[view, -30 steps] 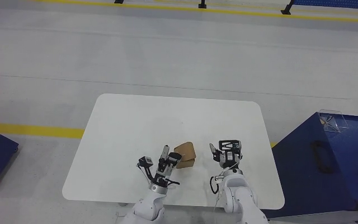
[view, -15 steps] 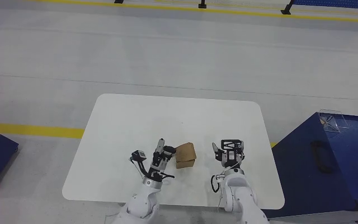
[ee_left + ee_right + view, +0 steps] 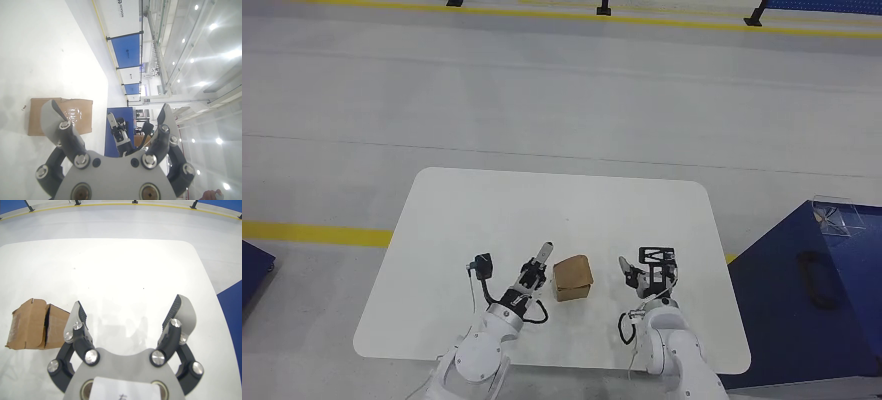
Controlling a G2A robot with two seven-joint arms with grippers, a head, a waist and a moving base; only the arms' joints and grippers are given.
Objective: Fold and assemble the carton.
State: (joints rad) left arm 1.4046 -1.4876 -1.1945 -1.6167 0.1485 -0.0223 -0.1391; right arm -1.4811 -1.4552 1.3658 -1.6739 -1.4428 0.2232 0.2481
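While the carton (image 3: 572, 278) is seated on the desk (image 3: 492, 210) at lower centre, the left end effector (image 3: 108, 105) and right end effector (image 3: 128, 302) are spread wide, empty.

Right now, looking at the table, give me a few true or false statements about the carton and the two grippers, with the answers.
1. The carton rests on the white table between the two grippers. True.
2. The left gripper is shut on the carton. False: its jaws stand wide open.
3. The right gripper is open and holds nothing. True.
4. The carton is a flat, unfolded sheet. False: it stands as a box, with a gap along one flap edge.
5. The right gripper touches the carton. False: bare table shows between them.
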